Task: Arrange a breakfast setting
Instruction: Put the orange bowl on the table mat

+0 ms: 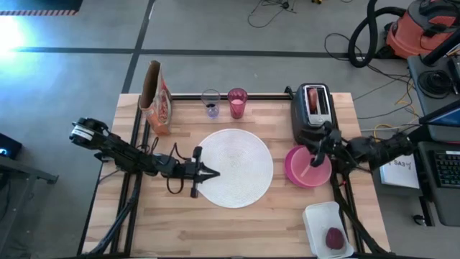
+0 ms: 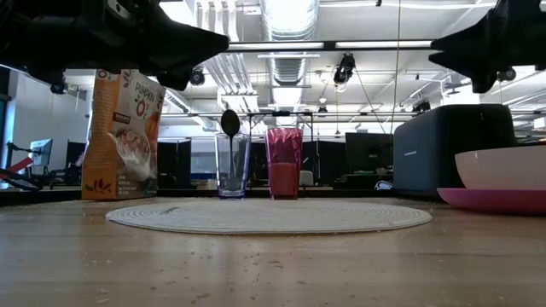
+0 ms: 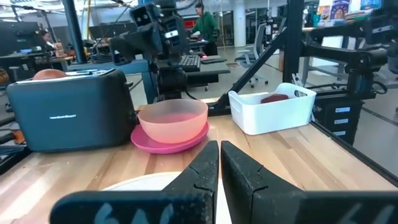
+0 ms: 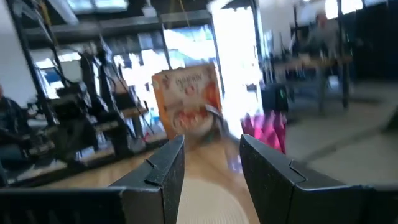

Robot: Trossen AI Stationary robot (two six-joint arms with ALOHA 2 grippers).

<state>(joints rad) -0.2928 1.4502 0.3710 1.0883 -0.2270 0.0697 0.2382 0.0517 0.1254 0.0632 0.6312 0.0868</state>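
Observation:
The big white round disc [image 1: 236, 167] lies flat mid-table. To its right the translucent pink bowl [image 3: 173, 120] sits in the magenta plate [image 3: 146, 142]. At the far edge the pink tumbler [image 1: 237, 103] stands beside a clear glass [image 1: 210, 103], in which the spoon [image 2: 230, 124] stands bowl-up. Round toasted bread [image 1: 314, 97] sticks out of the black toaster [image 1: 311, 115]. A small dark-red fruit [image 1: 334, 237] lies in a white tray. My left gripper [image 1: 214, 173] hovers shut over the disc's left edge, pointing level. My right gripper [image 4: 211, 162] is open and holds nothing, above the bowl's far rim.
An orange cereal box [image 1: 157, 98] stands upright at the far left. The white tray [image 1: 327, 229] sits at the near right corner. Bare wood lies near the front edge and left of the disc. People and desks show in the room beyond.

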